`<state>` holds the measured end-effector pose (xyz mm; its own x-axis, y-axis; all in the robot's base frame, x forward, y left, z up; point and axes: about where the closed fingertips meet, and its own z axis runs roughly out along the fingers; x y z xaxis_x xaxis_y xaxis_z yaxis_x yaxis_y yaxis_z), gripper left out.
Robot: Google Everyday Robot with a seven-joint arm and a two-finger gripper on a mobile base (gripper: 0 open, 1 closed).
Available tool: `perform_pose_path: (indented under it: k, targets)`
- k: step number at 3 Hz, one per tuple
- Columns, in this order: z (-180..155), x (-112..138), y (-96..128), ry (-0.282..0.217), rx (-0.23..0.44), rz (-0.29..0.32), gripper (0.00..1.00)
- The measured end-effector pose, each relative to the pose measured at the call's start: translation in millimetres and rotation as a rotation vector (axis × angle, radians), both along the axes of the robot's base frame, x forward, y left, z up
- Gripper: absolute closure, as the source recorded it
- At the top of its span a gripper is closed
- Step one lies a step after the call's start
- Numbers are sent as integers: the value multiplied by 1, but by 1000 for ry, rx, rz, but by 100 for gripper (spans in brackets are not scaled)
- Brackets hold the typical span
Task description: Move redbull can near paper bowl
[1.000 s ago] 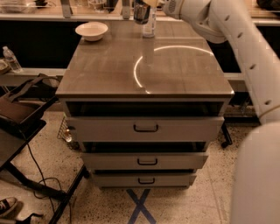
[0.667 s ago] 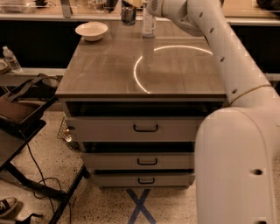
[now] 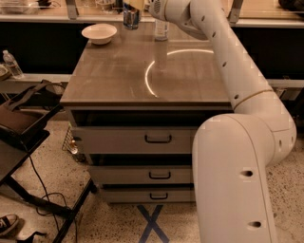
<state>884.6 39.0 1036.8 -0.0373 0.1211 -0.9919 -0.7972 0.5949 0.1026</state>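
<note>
The redbull can (image 3: 131,17), dark blue and silver, hangs at the far edge of the table (image 3: 118,76), just right of the paper bowl. My gripper (image 3: 133,4) is at the top edge of the view, shut on the can's upper part; most of the gripper is cut off by the frame. The paper bowl (image 3: 99,33) is cream-white and sits at the table's far left corner. The can is only a small gap from the bowl's rim. My white arm (image 3: 223,52) reaches in from the right.
A clear plastic bottle (image 3: 161,28) stands at the far middle of the table, right of the can. Drawers (image 3: 142,138) sit under the tabletop. A small water bottle (image 3: 11,64) and a black stand (image 3: 23,123) are at the left. A counter runs behind the table.
My gripper has carried the can leftward along the far edge, from beside the clear bottle toward the paper bowl. The arm has swung further into view.
</note>
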Motion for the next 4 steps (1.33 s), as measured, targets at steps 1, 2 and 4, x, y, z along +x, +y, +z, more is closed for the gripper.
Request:
perform_pose_path:
  k: [1,2,4]
  targets:
    - [-7,11,0,17,-1,-27,100]
    - [-26,38,10,52,-56,-123,100]
    - [-50,92,-37,58,-179,-387,100]
